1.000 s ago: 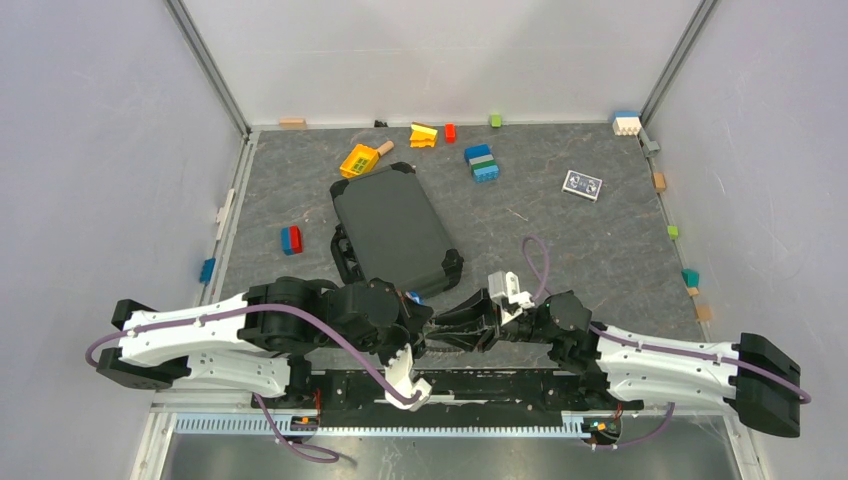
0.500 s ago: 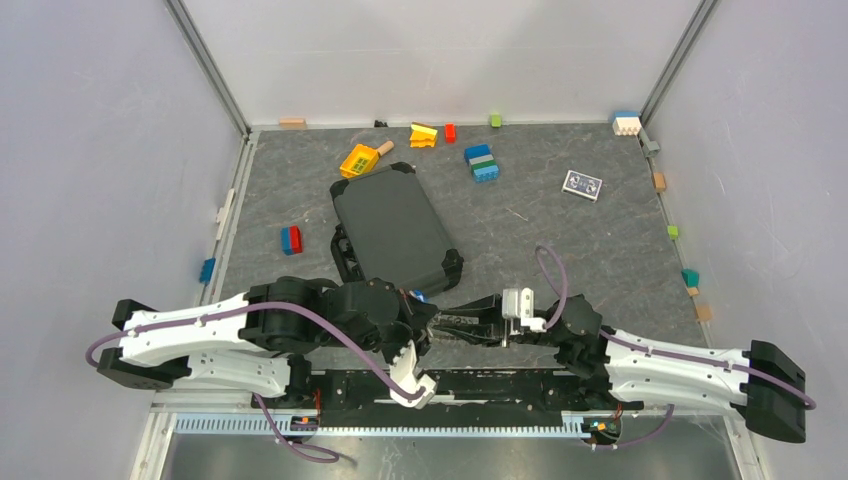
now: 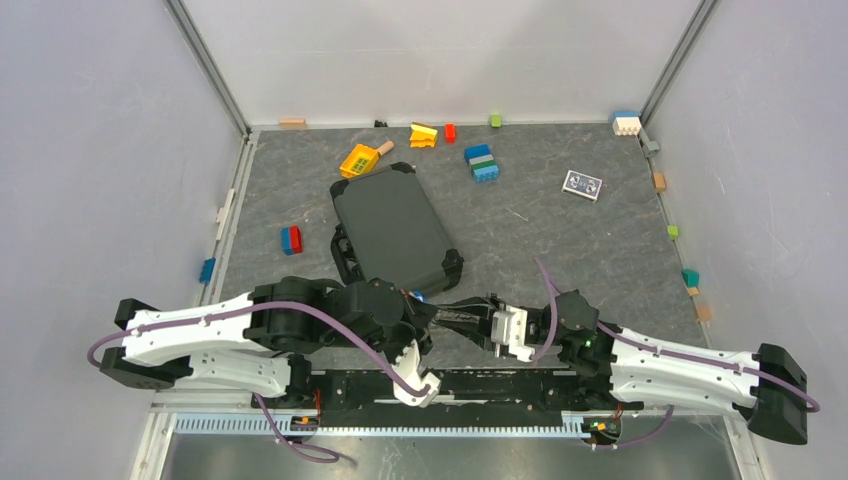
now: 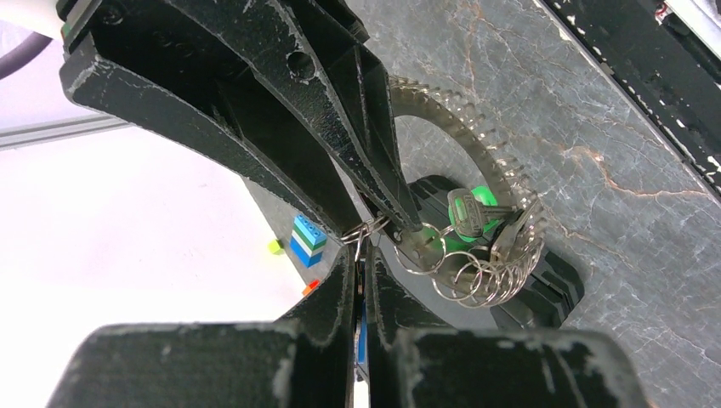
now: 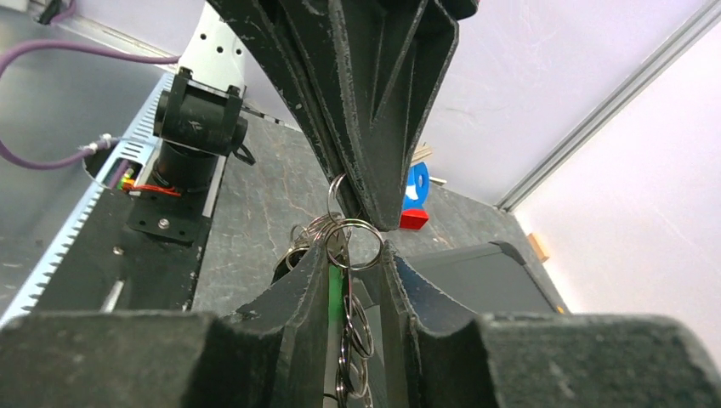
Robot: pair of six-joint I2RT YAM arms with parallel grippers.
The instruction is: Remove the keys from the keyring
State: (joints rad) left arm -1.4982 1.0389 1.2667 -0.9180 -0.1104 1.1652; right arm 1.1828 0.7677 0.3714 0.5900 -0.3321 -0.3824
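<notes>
Both grippers meet over the near table edge. My left gripper [image 3: 428,322] [image 4: 363,251] is shut on the blue-headed key [image 5: 417,183], and a small split ring [image 4: 367,231] sticks out at its tips. The toothed keyring [image 4: 497,161] hangs behind it with a bunch of split rings [image 4: 480,276], a grey key [image 4: 463,212] and the green tag [image 4: 486,197]. My right gripper [image 3: 452,314] [image 5: 354,246] faces the left one, its jaws closed part-way across a ring [image 5: 364,244] of that bunch. More rings [image 5: 355,327] hang between its fingers.
A black case [image 3: 395,228] lies just beyond the grippers. Toy bricks are scattered about: a red-blue one [image 3: 291,239], a yellow one [image 3: 358,160], a blue-green stack [image 3: 482,163]. A small card [image 3: 582,184] lies at the right. The black base rail [image 3: 480,385] runs along the near edge.
My right wrist has rolled part-way over, and its fingers have shifted a little away from the base rail. The left arm has hardly moved. Both grips look unchanged.
</notes>
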